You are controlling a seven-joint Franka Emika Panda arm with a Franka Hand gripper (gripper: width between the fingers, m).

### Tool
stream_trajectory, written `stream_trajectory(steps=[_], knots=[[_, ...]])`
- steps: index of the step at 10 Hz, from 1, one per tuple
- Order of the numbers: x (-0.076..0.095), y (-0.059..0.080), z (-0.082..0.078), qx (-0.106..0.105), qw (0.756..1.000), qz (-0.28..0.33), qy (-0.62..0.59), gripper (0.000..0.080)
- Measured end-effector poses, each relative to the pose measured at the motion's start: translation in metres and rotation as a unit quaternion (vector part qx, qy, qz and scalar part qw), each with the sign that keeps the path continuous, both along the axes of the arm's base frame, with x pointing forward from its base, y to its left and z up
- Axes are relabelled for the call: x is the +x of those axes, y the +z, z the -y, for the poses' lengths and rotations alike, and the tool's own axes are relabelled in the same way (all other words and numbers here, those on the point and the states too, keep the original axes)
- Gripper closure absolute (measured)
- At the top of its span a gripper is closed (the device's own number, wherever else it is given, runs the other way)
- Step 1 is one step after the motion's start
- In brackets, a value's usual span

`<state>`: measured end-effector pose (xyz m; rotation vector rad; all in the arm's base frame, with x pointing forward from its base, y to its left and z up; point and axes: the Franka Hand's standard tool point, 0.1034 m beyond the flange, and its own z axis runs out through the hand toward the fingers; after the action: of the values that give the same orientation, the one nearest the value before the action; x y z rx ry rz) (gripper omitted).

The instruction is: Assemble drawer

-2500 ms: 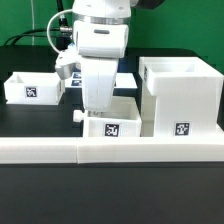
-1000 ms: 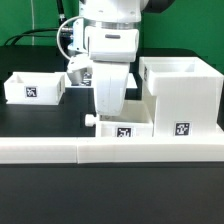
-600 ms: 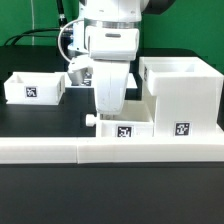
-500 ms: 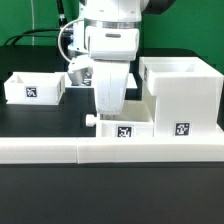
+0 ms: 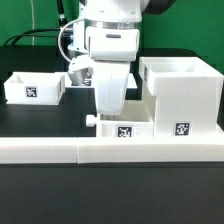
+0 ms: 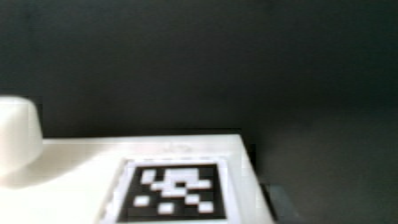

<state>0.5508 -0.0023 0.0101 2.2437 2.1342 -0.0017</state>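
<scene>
A small white knobbed tray (image 5: 124, 130) sits just behind the low wall strip, its right side against the big boxy casing (image 5: 180, 95) and its knob (image 5: 90, 119) pointing to the exterior view's left. My gripper (image 5: 108, 112) reaches straight down onto the tray's left part. Its fingertips are hidden behind the tray wall, and it appears shut on that wall. The wrist view shows the tray's tagged white face (image 6: 178, 185) very close, with no fingers visible. The second small tray (image 5: 32, 88) stands apart at the exterior view's left.
The long low white wall strip (image 5: 60, 150) runs across the front of the black table (image 5: 40, 120). A rounded white shape (image 6: 15, 130) shows at the edge of the wrist view. Cables hang behind the arm.
Between 2.5 s and 1.0 s ago my gripper and the middle tray moved together to the exterior view's right, up to the casing. Nothing has moved since.
</scene>
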Motion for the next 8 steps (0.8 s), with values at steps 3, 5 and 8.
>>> stream_trajectory(steps=[3,5,8], knots=[[0.0000,0.0005,0.0008,-0.009,1.000,-0.005,0.017,0.0757],[-0.0003,0.0008,0.0023,-0.010,1.000,-0.013,0.017,0.0757],[-0.0008,0.0005,0.0013,-0.011,1.000,-0.015,0.020,0.0757]])
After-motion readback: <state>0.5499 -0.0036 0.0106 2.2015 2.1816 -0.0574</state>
